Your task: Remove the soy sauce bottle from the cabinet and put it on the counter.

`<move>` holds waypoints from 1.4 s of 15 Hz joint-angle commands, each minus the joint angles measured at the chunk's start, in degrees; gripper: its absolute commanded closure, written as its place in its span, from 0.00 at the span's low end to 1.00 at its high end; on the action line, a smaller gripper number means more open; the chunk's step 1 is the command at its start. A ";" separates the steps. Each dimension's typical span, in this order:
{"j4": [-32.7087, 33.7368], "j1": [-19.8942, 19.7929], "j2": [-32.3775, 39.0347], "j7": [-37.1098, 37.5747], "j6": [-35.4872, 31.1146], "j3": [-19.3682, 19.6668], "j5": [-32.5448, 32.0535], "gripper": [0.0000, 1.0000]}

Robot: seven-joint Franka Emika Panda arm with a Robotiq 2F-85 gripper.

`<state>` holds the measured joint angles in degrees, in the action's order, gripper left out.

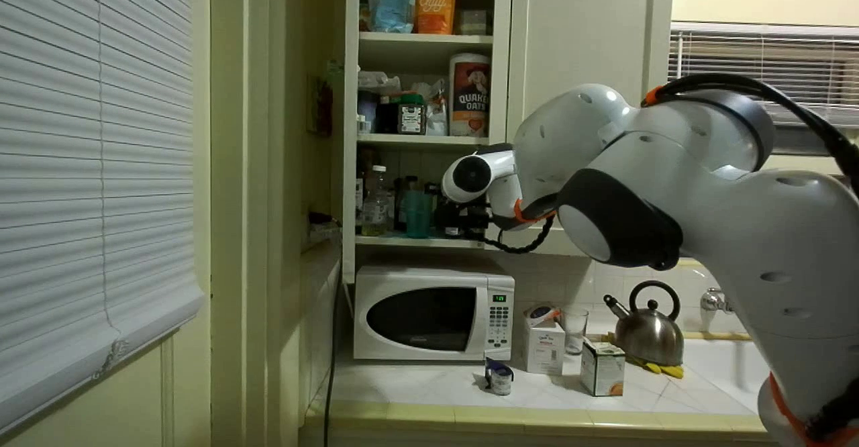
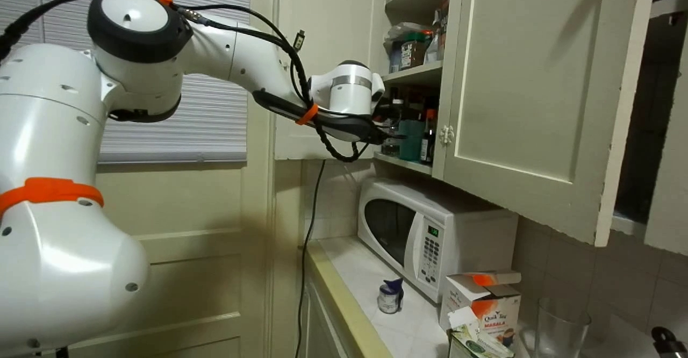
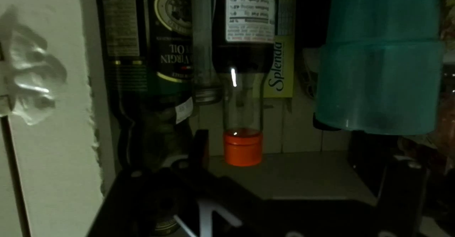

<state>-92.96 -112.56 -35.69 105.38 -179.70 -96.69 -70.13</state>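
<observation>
In an exterior view, the soy bottle [image 2: 428, 140] stands upright on the cabinet shelf [image 2: 403, 163], right of centre. In the wrist view, its orange cap [image 3: 243, 148] sits just below mid-frame, right of the oil [image 3: 170, 52]; the gripper [image 3: 302, 148] is spread wide, holding nothing.

A busy white tiled counter [image 1: 409, 388], yellow along its front edge, and a boxy white microwave [image 1: 429, 316] sits toward the back! In front of it, a small round jar [image 2: 389, 300] with a dark blue top; then a white-and-orange cardboard tea box [image 1: 545, 352], a clear drinking glass [image 1: 575, 333] just beside it, a green-and-white carton [image 1: 602, 370] nearer the edge, and a rounded steel kettle [image 1: 649, 336] with a yellow item [image 1: 663, 370] at its base.
</observation>
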 commanded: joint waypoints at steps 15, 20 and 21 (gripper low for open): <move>11.63 -11.95 -15.04 6.94 4.73 -1.73 7.83 0.00; 11.98 -11.99 -15.10 6.84 5.98 -1.83 7.86 0.52; 12.00 -11.99 -15.13 6.81 6.05 -1.78 7.81 0.58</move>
<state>-82.45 -123.54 -49.32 110.71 -175.07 -98.34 -63.34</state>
